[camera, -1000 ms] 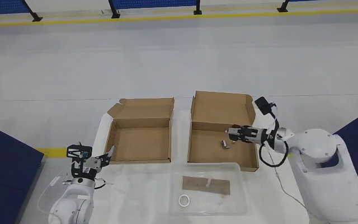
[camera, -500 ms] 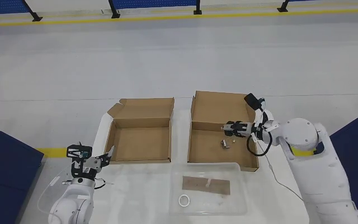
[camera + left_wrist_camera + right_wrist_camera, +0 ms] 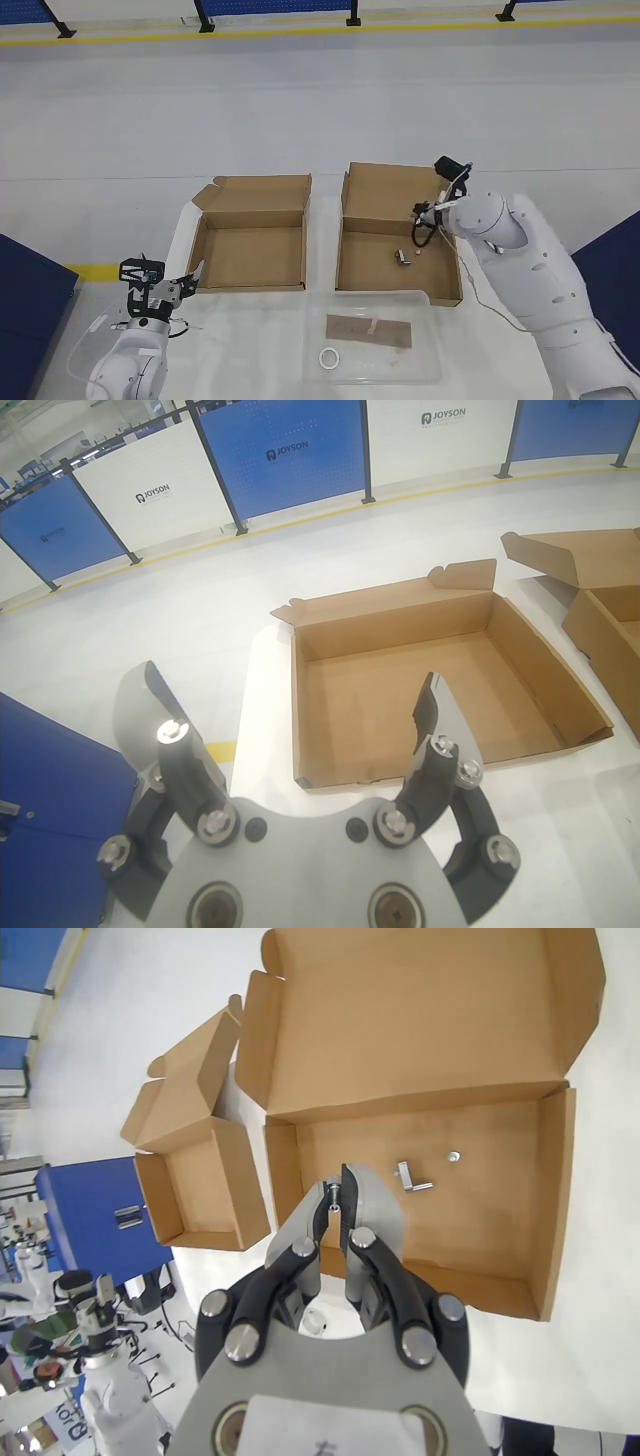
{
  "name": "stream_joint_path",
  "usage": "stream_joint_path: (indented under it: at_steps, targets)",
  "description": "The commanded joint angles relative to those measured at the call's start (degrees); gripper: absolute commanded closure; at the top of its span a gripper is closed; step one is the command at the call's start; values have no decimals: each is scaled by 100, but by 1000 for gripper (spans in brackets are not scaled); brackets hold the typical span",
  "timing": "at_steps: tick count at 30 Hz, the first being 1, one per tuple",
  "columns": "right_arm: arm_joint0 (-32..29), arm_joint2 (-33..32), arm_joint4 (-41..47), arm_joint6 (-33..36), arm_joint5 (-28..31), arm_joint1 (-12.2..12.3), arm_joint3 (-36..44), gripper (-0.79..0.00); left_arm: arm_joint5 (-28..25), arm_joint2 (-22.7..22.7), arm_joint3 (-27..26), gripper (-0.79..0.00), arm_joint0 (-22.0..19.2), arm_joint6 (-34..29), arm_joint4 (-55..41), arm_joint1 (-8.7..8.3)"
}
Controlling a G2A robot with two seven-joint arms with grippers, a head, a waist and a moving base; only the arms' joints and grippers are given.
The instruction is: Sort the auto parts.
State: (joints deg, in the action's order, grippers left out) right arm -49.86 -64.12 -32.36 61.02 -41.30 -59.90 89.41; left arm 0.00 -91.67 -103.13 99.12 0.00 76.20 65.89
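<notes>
Top view: two open cardboard boxes stand side by side on the white table [image 3: 250, 320], the left box [image 3: 250, 257] and the right box [image 3: 372, 272], each with its lid folded back on the far side. Nearer the robot, in front of the right box, a clear tray [image 3: 430, 335] holds a brown card [image 3: 368, 331] and a white ring [image 3: 329, 357]. A metal bracket [image 3: 401, 256] lies on the right box's floor with a small nut [image 3: 419, 250] just beside it. My right gripper [image 3: 419, 213] hangs over the right part of that box. My left gripper [image 3: 190, 283] sits at the table's near left corner, just beside the left box.

Left wrist view: the left gripper [image 3: 290, 680] is spread wide and holds nothing. It points at the left box [image 3: 395, 620]. A corner of the right box [image 3: 600, 620] shows beyond it.

Right wrist view: the right gripper [image 3: 334, 1188] is pinched narrow on a small bolt [image 3: 333, 1195], which sits between the fingertips [image 3: 350, 1188]. It is raised above the right box [image 3: 500, 1228]. The bracket [image 3: 412, 1178] and nut [image 3: 453, 1156] lie apart from it on the floor below, near each other but not touching. The left box [image 3: 200, 1188] stands alongside.
</notes>
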Motion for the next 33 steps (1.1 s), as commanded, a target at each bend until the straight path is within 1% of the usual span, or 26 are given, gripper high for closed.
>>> stream_joint_path:
  at_steps: [1, 6, 10, 14, 22, 23, 24, 26, 33]
  targets:
    - [62, 208, -130, -64, -199, -38, -128, 0, 0, 0, 0, -785, 0, 0, 0, 0]
    - [55, 502, -229, -277, -473, -113, -384, 0, 0, 0, 0, -785, 0, 0, 0, 0]
    - [30, 657, -256, -359, -555, -144, -578, 0, 0, 0, 0, -785, 0, 0, 0, 0]
    - [93, 770, -227, -329, -525, -165, -715, 0, 0, 0, 0, -785, 0, 0, 0, 0]
    - [93, 770, -227, -329, -525, -165, -715, 0, 0, 0, 0, -785, 0, 0, 0, 0]
    - [59, 758, -207, -408, -468, -168, -731, 0, 0, 0, 0, -785, 0, 0, 0, 0]
    - [28, 738, -160, -514, -392, -175, -787, 0, 0, 0, 0, -785, 0, 0, 0, 0]
    - [53, 791, -202, -697, -458, -209, -980, 0, 0, 0, 0, -785, 0, 0, 0, 0]
    - [345, 1036, 108, -1007, -434, -408, -1695, 0, 0, 0, 0, -785, 0, 0, 0, 0]
